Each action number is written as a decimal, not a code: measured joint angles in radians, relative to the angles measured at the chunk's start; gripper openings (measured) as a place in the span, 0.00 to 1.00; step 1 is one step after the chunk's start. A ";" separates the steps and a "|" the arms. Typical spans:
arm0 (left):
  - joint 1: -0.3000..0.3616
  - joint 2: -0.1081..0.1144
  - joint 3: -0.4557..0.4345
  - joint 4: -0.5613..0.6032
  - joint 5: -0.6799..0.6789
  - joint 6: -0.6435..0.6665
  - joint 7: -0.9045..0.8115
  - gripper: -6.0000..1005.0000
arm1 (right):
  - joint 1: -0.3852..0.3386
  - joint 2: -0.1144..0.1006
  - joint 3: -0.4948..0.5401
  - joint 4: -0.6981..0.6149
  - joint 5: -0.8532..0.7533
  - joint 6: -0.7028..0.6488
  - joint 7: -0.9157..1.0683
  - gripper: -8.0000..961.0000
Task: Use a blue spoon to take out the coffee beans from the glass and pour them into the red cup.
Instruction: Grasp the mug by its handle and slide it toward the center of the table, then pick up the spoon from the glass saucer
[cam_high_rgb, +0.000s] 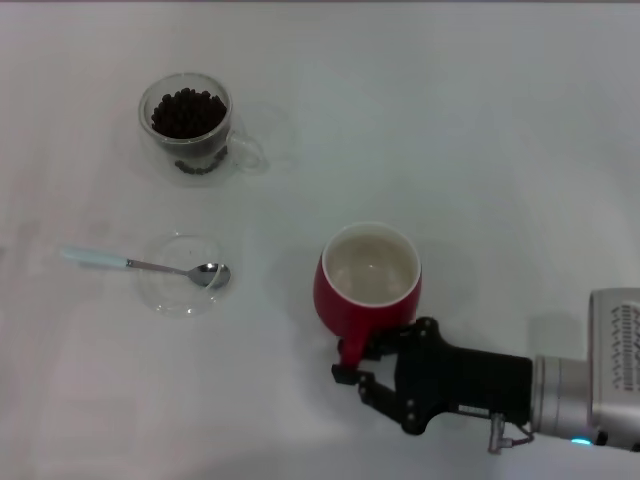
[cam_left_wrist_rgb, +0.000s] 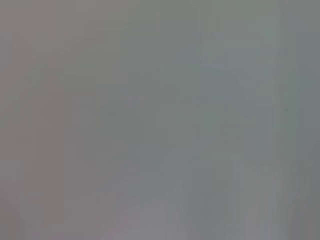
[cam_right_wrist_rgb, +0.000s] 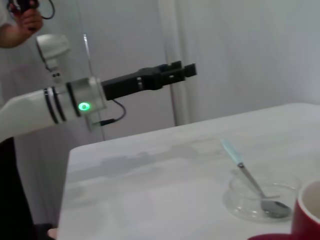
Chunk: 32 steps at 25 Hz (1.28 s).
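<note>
The glass (cam_high_rgb: 188, 125) with a heap of coffee beans (cam_high_rgb: 186, 112) stands at the far left of the white table. The blue spoon (cam_high_rgb: 140, 264) lies with its bowl in a flat clear saucer (cam_high_rgb: 180, 290) and its pale handle pointing left; it also shows in the right wrist view (cam_right_wrist_rgb: 245, 172). The red cup (cam_high_rgb: 368, 282) stands in the middle, cream inside empty, handle towards me. My right gripper (cam_high_rgb: 352, 364) is closed around that handle. My left gripper (cam_right_wrist_rgb: 186, 70) is held in the air near the table's left edge.
The saucer (cam_right_wrist_rgb: 260, 200) and a rim of the red cup (cam_right_wrist_rgb: 307, 212) show in the right wrist view. A person's hand (cam_right_wrist_rgb: 22, 20) is behind the left arm. The left wrist view shows only a grey blur.
</note>
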 joint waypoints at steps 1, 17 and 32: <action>0.001 0.000 0.000 0.000 0.000 -0.001 0.000 0.87 | 0.000 -0.001 0.009 0.009 0.003 -0.001 0.009 0.29; -0.003 0.000 0.000 0.003 -0.001 -0.018 0.002 0.87 | 0.000 -0.025 0.116 0.240 0.006 -0.232 0.038 0.57; 0.070 -0.006 0.002 0.259 0.095 -0.003 -0.345 0.87 | 0.023 -0.162 0.325 0.347 0.010 -0.372 0.033 0.57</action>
